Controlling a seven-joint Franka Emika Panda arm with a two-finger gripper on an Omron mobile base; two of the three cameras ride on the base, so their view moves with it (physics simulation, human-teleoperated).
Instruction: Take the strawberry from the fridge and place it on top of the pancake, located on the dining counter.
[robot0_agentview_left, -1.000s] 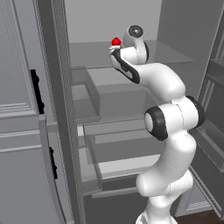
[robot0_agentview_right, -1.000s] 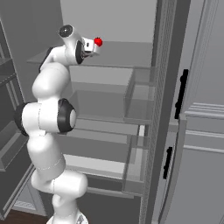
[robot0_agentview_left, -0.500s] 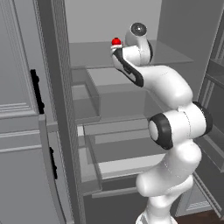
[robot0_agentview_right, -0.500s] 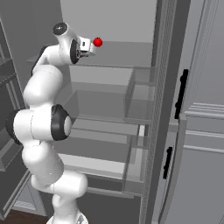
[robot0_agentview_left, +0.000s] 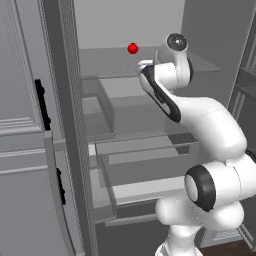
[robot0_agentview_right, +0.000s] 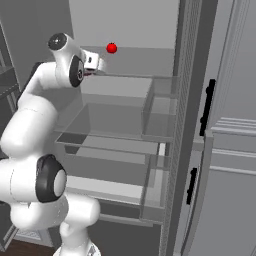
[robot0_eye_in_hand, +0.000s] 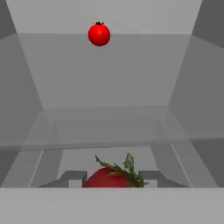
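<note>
The top shelf (robot0_agentview_left: 105, 60) of the fridge (robot0_agentview_left: 65, 130) is pale grey, and one round red tomato (robot0_agentview_left: 132, 48) lies far back on it.

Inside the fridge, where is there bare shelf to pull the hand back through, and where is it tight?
The top shelf is bare between the tomato at the back and the hand, shut on the strawberry. The lower shelves are bare too. It is tight at the clear bin by the door side.
</note>
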